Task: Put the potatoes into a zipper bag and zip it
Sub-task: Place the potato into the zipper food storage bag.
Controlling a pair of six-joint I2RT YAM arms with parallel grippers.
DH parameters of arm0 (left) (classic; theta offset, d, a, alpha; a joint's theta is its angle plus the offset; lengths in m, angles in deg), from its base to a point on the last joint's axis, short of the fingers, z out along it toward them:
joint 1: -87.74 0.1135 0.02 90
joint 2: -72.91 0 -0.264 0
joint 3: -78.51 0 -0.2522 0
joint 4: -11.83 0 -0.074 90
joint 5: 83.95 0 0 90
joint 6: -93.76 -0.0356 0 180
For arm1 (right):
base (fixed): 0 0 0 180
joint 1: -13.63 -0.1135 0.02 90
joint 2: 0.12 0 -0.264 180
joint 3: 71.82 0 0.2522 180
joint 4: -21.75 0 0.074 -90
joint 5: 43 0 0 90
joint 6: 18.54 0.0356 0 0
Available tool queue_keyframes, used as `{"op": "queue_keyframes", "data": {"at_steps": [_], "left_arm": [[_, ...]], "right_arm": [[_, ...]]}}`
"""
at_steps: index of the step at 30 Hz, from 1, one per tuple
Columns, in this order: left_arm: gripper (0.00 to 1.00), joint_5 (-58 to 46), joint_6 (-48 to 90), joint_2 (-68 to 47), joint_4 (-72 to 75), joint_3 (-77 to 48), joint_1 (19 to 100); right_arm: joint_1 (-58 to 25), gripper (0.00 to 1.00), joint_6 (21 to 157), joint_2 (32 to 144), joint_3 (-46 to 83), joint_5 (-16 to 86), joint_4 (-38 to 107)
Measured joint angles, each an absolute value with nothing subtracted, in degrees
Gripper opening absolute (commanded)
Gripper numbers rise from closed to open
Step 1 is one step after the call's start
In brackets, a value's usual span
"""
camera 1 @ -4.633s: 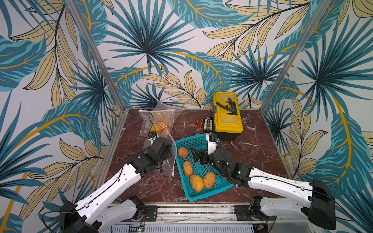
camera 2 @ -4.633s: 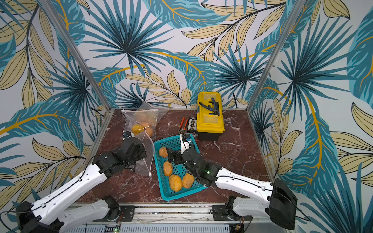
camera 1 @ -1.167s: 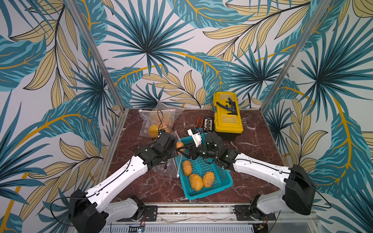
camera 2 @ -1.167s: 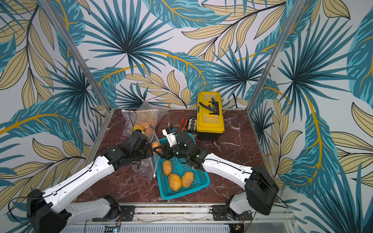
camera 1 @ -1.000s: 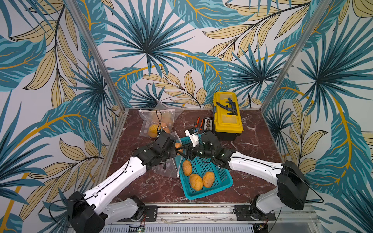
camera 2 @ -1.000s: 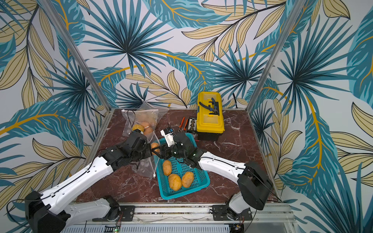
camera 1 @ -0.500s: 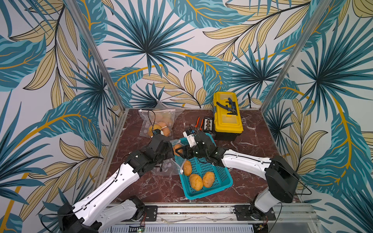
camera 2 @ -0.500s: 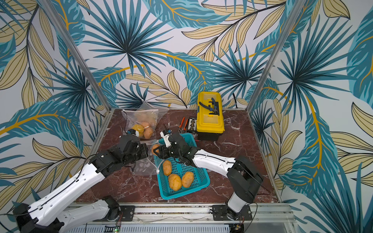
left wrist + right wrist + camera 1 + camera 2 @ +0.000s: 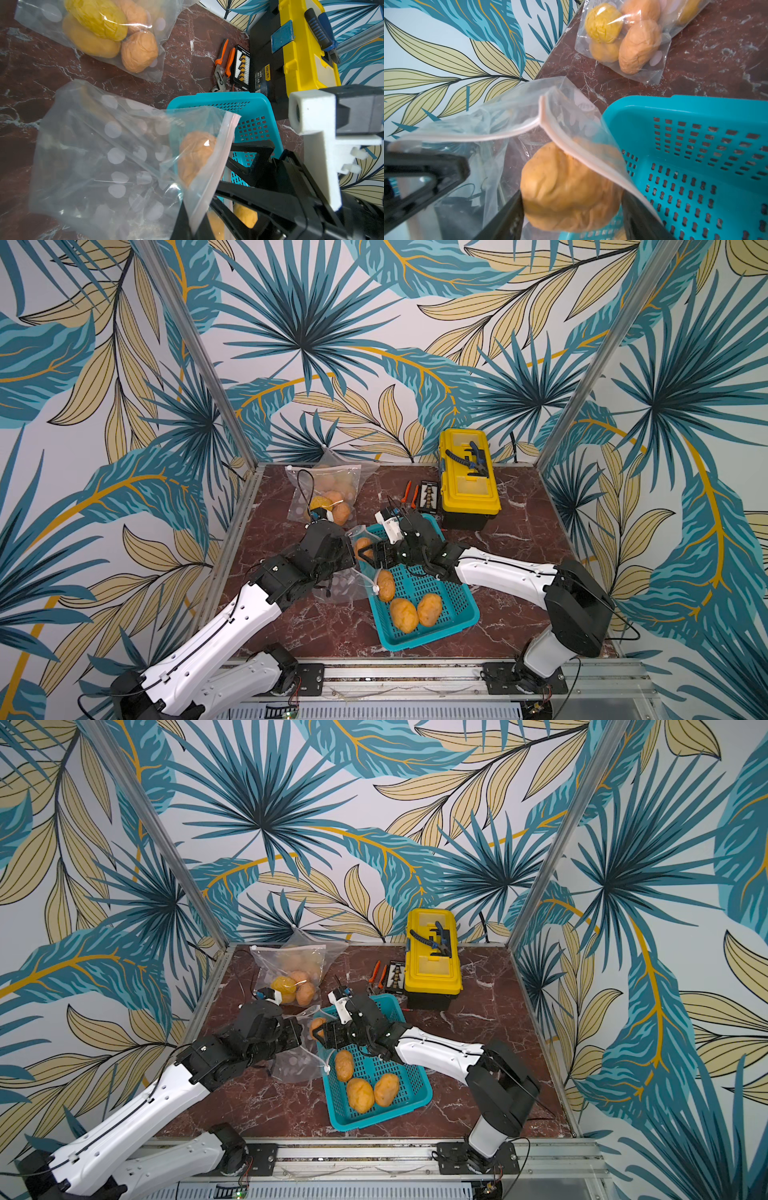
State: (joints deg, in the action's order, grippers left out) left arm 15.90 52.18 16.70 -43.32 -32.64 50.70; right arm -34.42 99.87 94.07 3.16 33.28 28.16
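A clear zipper bag lies left of the teal basket, its mouth lifted toward the basket. My left gripper is shut on the bag's zipper rim and holds it up. A tan potato is pinched between my right gripper's fingers, right at the open mouth and partly under the rim. Both top views show this potato between the two grippers. Three more potatoes rest in the basket.
A second clear bag with several potatoes lies at the back left. A yellow toolbox stands at the back behind the basket. Orange-handled pliers and a black bit case lie beside it. Walls close three sides.
My right gripper has carried a potato from the basket leftward to the bag mouth. The left arm has shifted and risen a little while holding the bag rim.
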Motion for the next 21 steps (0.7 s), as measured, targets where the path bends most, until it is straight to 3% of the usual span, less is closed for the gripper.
{"op": "queue_keyframes", "data": {"at_steps": [6,21], "left_arm": [[0.00,16.8,52.4,16.8,-43.2,-32.8,50.7],[0.00,27.1,61.3,25.3,-52.7,-35.7,50.7]], "right_arm": [[-34.5,0.88,99.5,91.7,3.2,32.3,28.2],[-35.5,0.89,98.9,92.1,5.9,31.6,29.7]]}}
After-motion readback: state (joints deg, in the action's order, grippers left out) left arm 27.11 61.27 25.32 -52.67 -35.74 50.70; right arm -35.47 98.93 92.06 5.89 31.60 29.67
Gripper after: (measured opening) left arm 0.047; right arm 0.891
